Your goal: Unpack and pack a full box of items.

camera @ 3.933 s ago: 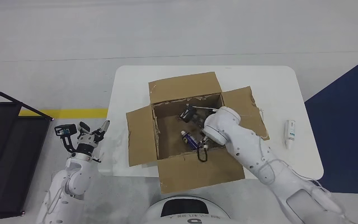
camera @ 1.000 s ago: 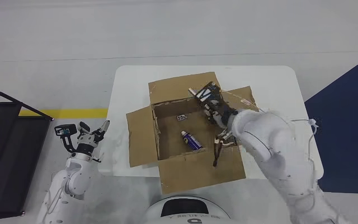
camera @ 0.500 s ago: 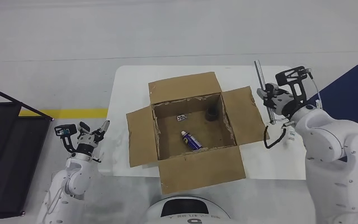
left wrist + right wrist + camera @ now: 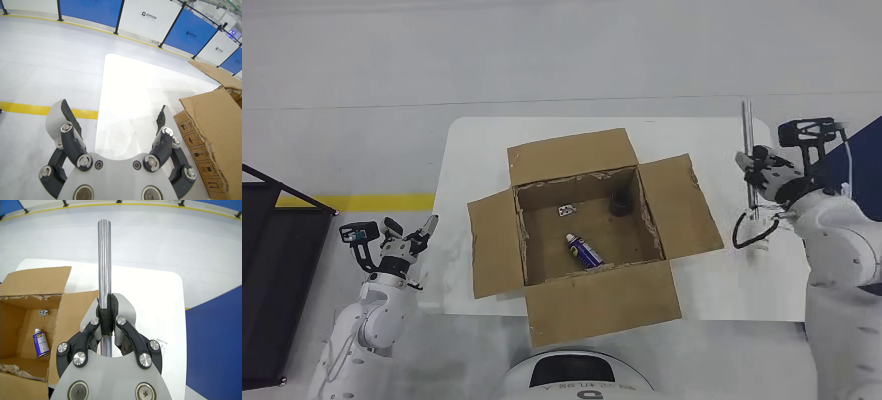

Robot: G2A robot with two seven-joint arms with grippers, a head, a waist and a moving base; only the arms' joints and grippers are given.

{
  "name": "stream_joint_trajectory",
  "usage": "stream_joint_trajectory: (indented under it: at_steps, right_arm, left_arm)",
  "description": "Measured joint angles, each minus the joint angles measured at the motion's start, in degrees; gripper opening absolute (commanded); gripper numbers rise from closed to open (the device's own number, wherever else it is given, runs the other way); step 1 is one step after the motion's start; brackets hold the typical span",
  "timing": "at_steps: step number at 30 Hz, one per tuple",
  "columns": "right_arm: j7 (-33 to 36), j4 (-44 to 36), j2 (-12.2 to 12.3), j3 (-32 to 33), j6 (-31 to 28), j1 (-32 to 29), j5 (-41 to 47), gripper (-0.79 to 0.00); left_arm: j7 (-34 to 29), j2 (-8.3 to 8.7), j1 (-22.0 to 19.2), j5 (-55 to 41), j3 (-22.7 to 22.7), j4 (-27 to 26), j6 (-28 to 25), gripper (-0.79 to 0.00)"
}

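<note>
Our right gripper is clamped on the steel rod above the table's right side, beside the box. We should lay it flat on bare tabletop, clear of the flap, before letting go. Beyond the left edge, our left gripper hangs wide open, empty.

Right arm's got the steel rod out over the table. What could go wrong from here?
1. The right gripper pinches the rod near its middle; it could still pivot or slip in the fingers.
2. Smooth and round, it may roll off the table once released.
3. A white tube lies close under the arm and could get knocked.
</note>
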Motion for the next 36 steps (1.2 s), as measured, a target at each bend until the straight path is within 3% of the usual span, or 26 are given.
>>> stream_joint_trajectory:
  at_steps: [5, 8, 16, 23, 35, 36]
  right_arm:
    - [3.40, 3.63, 0.50, 7.04, -1.77, -3.43, -1.23, -0.785]
    - [6.13, 5.84, 0.76, 7.27, -2.86, -4.43, -2.86, -0.785]
    - [10.97, 14.37, 1.17, -0.36, -3.72, -2.48, -7.87, -0.785]
    - [9.60, 20.89, 1.02, -6.54, 0.28, 1.23, -12.80, -0.785]
    - [8.45, 26.92, 0.57, -12.78, 2.61, 4.84, -11.77, -0.785]
    - [8.41, 27.89, 0.56, -13.35, 2.89, 5.35, -12.32, -0.754]
  left_arm:
    - [0.00, 0.00, 0.00, 0.00, 0.00, 0.00, 0.00, 0.000]
    - [0.00, 0.00, 0.00, 0.00, 0.00, 0.00, 0.00, 0.000]
    - [0.00, 0.00, 0.00, 0.00, 0.00, 0.00, 0.00, 0.000]
    - [0.00, 0.00, 0.00, 0.00, 0.00, 0.00, 0.00, 0.000]
    - [0.00, 0.00, 0.00, 0.00, 0.00, 0.00, 0.00, 0.000]
    - [0.00, 0.00, 0.00, 0.00, 0.00, 0.00, 0.00, 0.000]
